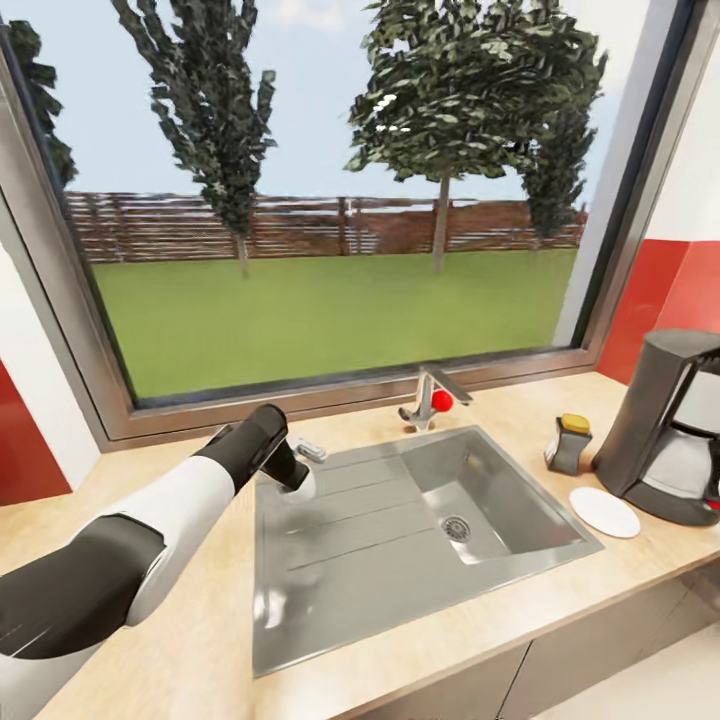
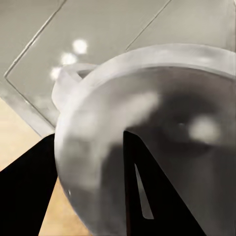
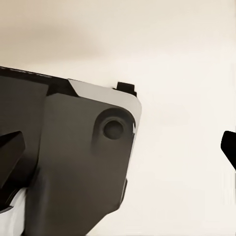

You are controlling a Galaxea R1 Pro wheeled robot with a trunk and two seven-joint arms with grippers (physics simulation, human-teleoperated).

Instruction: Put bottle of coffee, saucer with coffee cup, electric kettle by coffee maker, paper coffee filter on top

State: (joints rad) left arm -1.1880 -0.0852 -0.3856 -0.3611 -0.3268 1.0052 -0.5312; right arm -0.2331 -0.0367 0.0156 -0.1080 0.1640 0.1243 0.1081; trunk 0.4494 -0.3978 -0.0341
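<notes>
I read no brand or writing on anything here. From the head camera I count one coffee maker (image 1: 672, 428) at the right end of the desk (image 1: 210, 640), one bottle of coffee (image 1: 569, 444) just left of it, and one saucer (image 1: 604, 511) lying flat in front of it, bare. A single sink (image 1: 400, 540) sits between them and my left arm, with one tap (image 1: 428, 398) carrying a red knob. My left tool (image 1: 298, 478) hangs over the sink's far-left corner. Its wrist camera brings up what the head camera barely shows: the coffee cup (image 2: 147, 137), one dark finger (image 2: 147, 196) inside the bowl, another outside, clamped on the wall. The right tool (image 3: 123, 196) is spread wide before a pale surface.
</notes>
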